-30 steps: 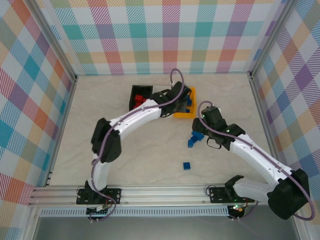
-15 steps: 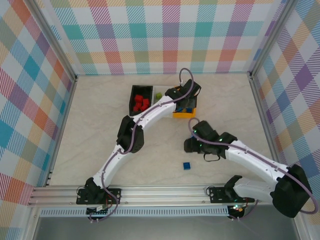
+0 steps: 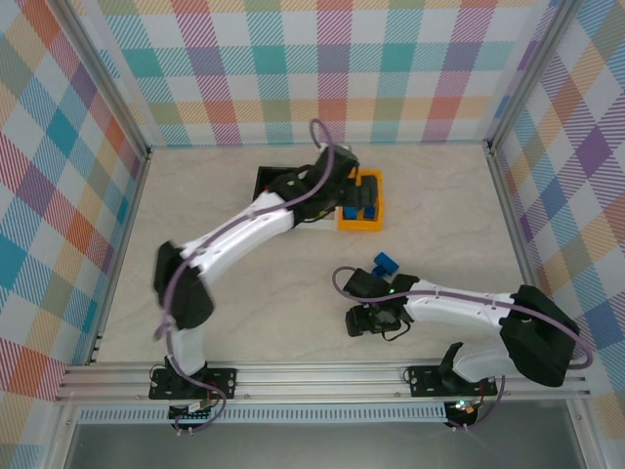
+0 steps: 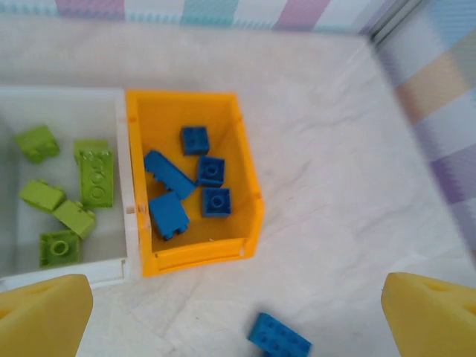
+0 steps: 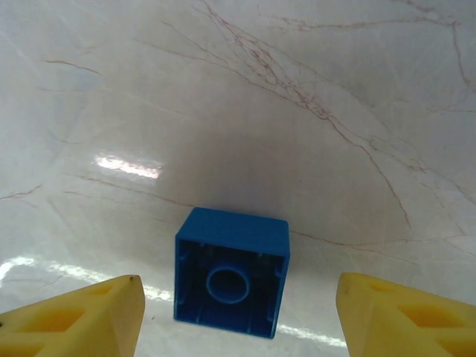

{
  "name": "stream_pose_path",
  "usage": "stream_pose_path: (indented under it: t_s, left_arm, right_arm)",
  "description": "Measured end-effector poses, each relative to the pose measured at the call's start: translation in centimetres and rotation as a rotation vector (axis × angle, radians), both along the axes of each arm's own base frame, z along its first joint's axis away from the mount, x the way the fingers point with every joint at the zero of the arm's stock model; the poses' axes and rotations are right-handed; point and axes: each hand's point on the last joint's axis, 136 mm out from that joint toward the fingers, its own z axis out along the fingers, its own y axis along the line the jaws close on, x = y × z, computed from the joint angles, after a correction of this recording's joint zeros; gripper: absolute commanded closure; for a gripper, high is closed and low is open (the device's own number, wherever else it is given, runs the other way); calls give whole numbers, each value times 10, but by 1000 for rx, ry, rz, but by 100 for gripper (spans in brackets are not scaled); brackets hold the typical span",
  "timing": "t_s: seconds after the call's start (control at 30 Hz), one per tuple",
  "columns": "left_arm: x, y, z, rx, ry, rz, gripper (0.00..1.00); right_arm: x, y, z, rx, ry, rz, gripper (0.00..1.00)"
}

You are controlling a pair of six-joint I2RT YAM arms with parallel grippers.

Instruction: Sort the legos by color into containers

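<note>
Square blue brick [image 5: 231, 272], underside up

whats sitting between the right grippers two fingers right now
In the right wrist view, one blue lego lies upside down on the table, hollow underside up, between the fingers of the open right gripper, touching neither finger.

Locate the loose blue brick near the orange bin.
In the top view, the blue brick lies on the table, between the orange bin and the right arm.
</note>
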Motion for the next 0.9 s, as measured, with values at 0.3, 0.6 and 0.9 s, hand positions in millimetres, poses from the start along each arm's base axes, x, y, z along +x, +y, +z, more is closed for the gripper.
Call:
stream_pose_path:
  t_s: [0.3,0.6,0.9]
  left_arm:
    - [-79,75,-24,-27,-13,51,0]
    - [-134,149,-146,135,190,143,0]
    - [-151,161,-151,100,203,130,0]
  right_arm:
    - [6,10,-3,-40,-12,18,59]
    - [26,26,25,2,-102,27,68]
    - [139,39,131,142,-366,-67,67]
